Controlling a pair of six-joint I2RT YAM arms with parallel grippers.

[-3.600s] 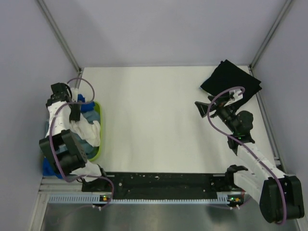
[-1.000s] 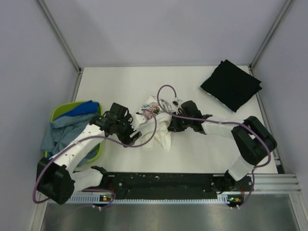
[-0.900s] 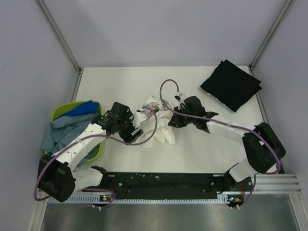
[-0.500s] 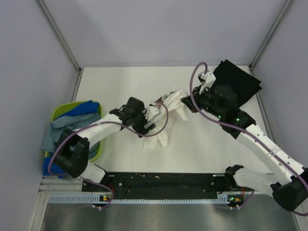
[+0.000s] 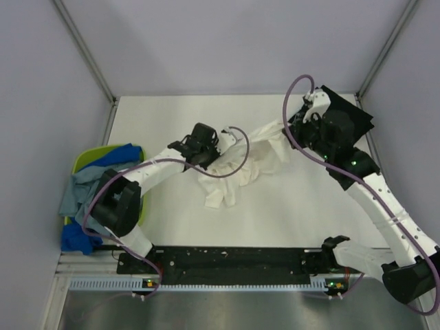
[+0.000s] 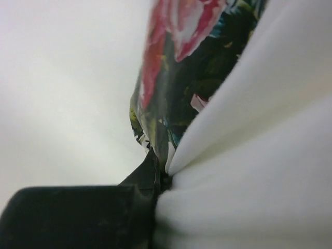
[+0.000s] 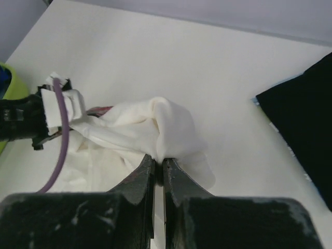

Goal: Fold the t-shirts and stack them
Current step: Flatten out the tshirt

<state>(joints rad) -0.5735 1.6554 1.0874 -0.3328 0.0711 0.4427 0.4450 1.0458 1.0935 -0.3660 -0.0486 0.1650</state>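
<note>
I note the right gripper (image 7: 158,165) pinching the white shirt (image 7: 171,124) at its edge, the left gripper (image 5: 208,155) apparently likewise, cloth apart from the black shirt (image 7: 306,114).

**Left arm** (image 5: 155,172) and **right arm** (image 5: 378,203): white link shells joined by black, rounded joint housings. A purple cable (image 5: 284,120) loops loosely along each arm. The left end effector (image 5: 212,152) is black. The right end effector (image 7: 159,162) has two black, scuffed fingers (image 7: 137,181) that taper to thin tips. The black base rail (image 5: 227,258) carries small green and orange indicator lights (image 5: 146,282).
</note>
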